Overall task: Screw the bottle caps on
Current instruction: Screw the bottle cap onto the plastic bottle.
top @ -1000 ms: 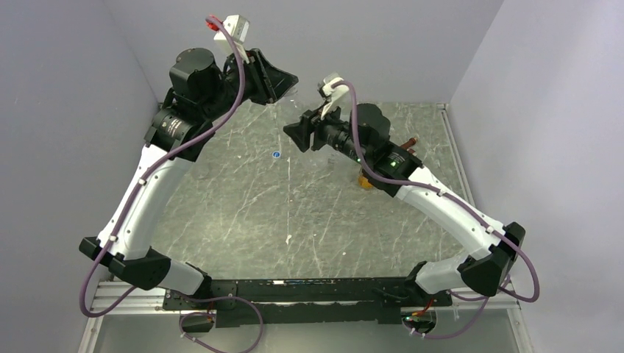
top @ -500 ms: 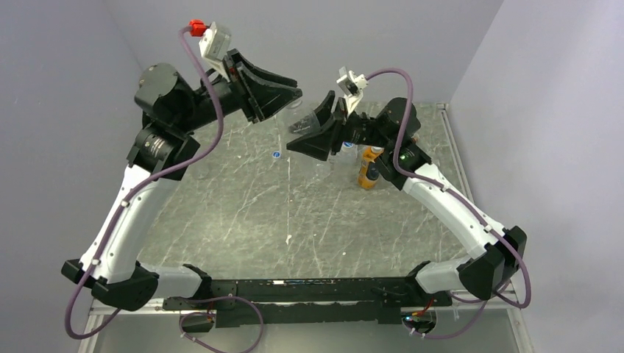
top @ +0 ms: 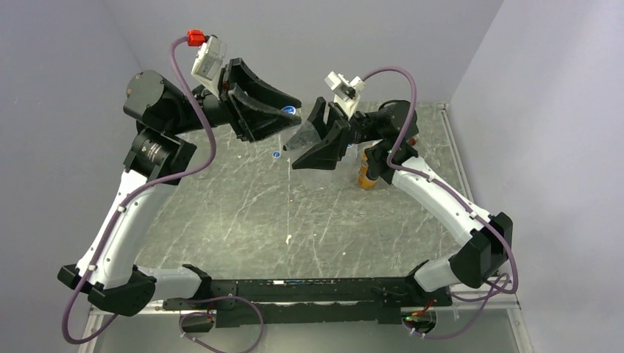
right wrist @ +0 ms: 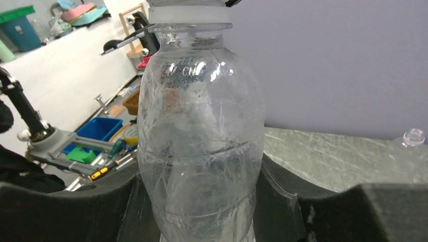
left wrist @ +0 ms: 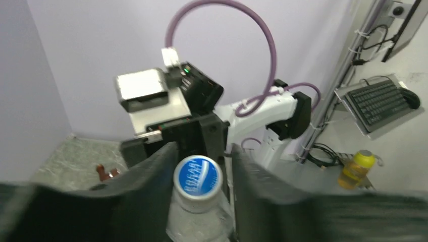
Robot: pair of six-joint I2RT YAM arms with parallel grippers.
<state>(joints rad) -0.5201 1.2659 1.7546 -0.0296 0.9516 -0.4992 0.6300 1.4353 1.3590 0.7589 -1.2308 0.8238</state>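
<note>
My right gripper [top: 298, 143] is shut on a clear bottle [top: 296, 126] and holds it above the table's back middle. In the right wrist view the bottle [right wrist: 199, 136] stands upright between the jaws of the right gripper [right wrist: 199, 201]. A blue bottle cap [top: 292, 112] sits on its neck. My left gripper [top: 291, 112] is opening around this cap from the side. In the left wrist view the cap [left wrist: 198, 176] lies between the fingers of the left gripper [left wrist: 202, 166], top facing the camera. A second blue cap [top: 276, 154] lies on the table.
An orange bottle [top: 366, 173] with a dark band stands on the table right of my right gripper. A clear open bottle neck [right wrist: 414, 136] shows behind on the table. A small brownish object [top: 412, 140] lies near the back right. Walls close in behind and at both sides.
My right gripper has lifted the clear bottle and moved toward the front. My left gripper has come up and toward the front until it meets the bottle's neck.
</note>
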